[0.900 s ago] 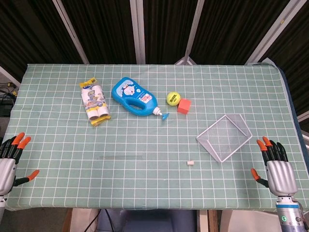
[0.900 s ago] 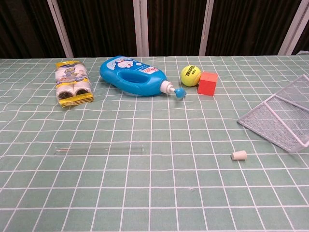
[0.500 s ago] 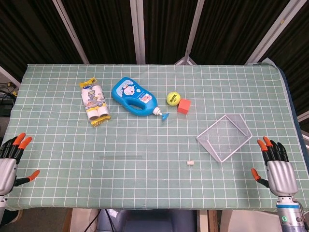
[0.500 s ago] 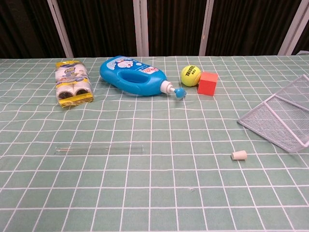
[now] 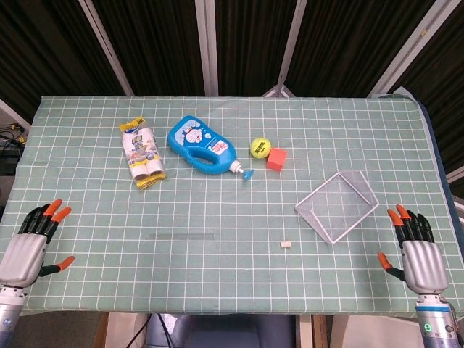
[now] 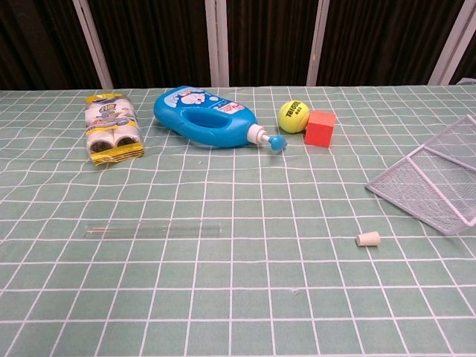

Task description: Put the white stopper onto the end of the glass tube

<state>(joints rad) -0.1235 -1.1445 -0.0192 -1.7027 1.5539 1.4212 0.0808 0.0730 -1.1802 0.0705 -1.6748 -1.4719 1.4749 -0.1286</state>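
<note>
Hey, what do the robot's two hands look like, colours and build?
Both the left hand and right hand have silver-grey metallic palms, dark fingers and bright orange fingertips. Below the right hand, a grey wrist cuff carries a small green-lit ring.

A tabletop (image 5: 239,116) covered in green cloth, set before a dark slatted backdrop.

The cloth is printed with a white grid and lit evenly from above. Behind it, black panels (image 5: 159,43) are divided by pale metal bars (image 5: 207,47), some slanted in the head view. Bare floor is glimpsed below the near edge.
</note>
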